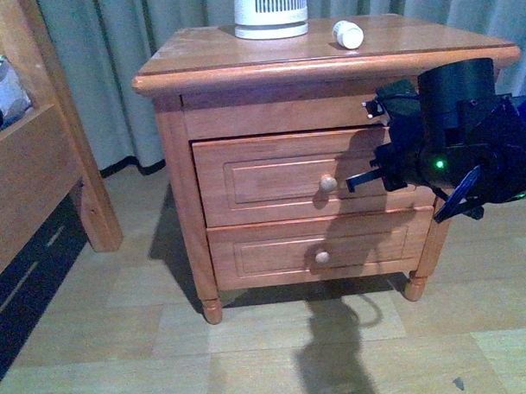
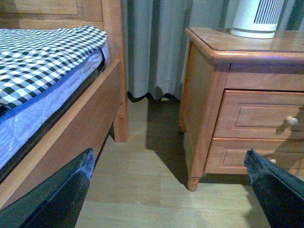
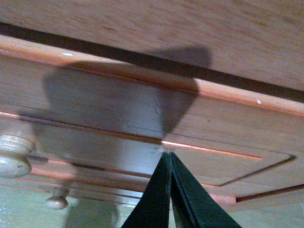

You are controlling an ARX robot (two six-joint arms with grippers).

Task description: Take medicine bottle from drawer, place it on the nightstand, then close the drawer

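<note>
Medicine bottle [image 1: 348, 33] lying on nightstand [image 1: 413, 49] top, right gripper [image 3: 166, 154] pressed together against drawer [image 1: 271, 175] front, left gripper [image 2: 166, 190] spread wide.

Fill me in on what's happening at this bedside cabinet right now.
The medicine bottle already lies on its side on top of the nightstand, near a white appliance. The right pincer, shut and holding nothing, has its tips pressed against the front of the upper drawer, which sticks out slightly, so it looks to be pushing it closed. The left pincer is open and idle, off to the side near the bed frame.
</note>
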